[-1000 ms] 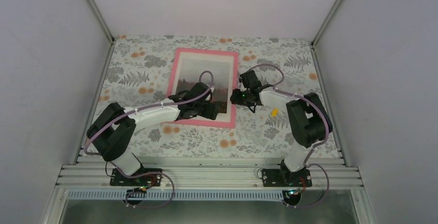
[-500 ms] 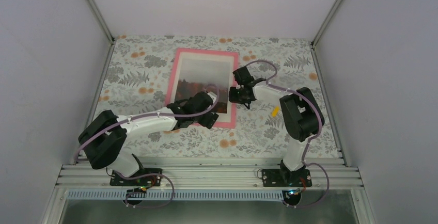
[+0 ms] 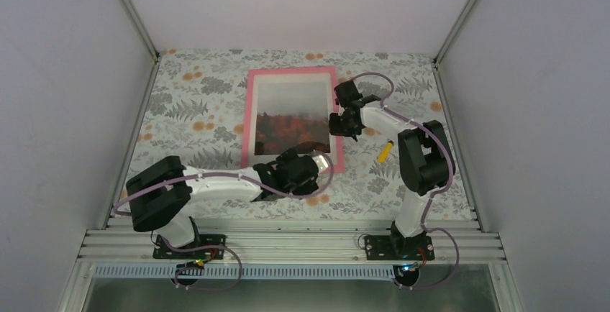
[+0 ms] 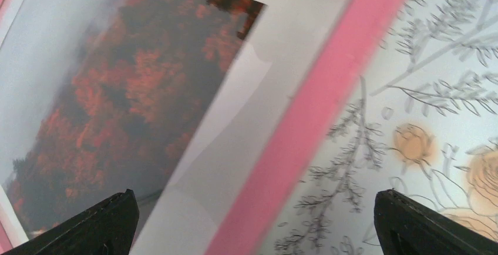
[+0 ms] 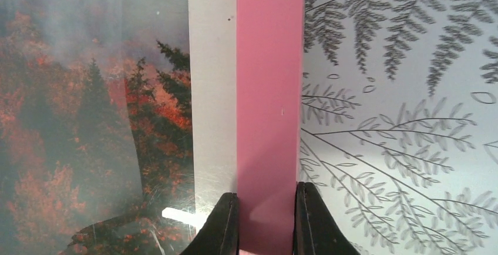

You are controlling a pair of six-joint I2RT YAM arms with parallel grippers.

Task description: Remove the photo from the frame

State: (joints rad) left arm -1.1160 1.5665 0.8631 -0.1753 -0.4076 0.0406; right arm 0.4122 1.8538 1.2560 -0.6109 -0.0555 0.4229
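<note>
between the fingers of the right tool [image 5: 267,211] runs one long rail of the frame [image 5: 270,90]. one finger [image 5: 222,228] sits on the inner side of the rail, at the white margin. the other finger sits on the outer side, over the floral worktop [image 5: 399,120]. the right tool is pressed together on this pink rail and pinches it.

directly inboard of the pinched rail lies the photo [image 5: 88,90]. it shows red-orange trees under grey mist and is seated inside the frame. a pale glare crosses the print close to the inner finger.

beneath the left tool [image 4: 258,225] is the frame rail nearest the arm bases. the left tool is spread to full width and holds nothing. one fingertip [image 4: 108,222] stands over the edge of the photo and its margin. the other stands over bare worktop, outside the pink rail. the rail passes diagonally through the gap between them. whether either fingertip touches the surface cannot be told.

from overhead, the frame lies on the worktop with the photo filling its opening. the right tool meets the frame at about mid-length of the rail on its own side. the left tool covers part of the near rail. the two tools are apart from each other, at two different rails.

behind the right tool, toward its arm, a small yellow object [image 3: 385,151] lies on the worktop, apart from the frame.
</note>
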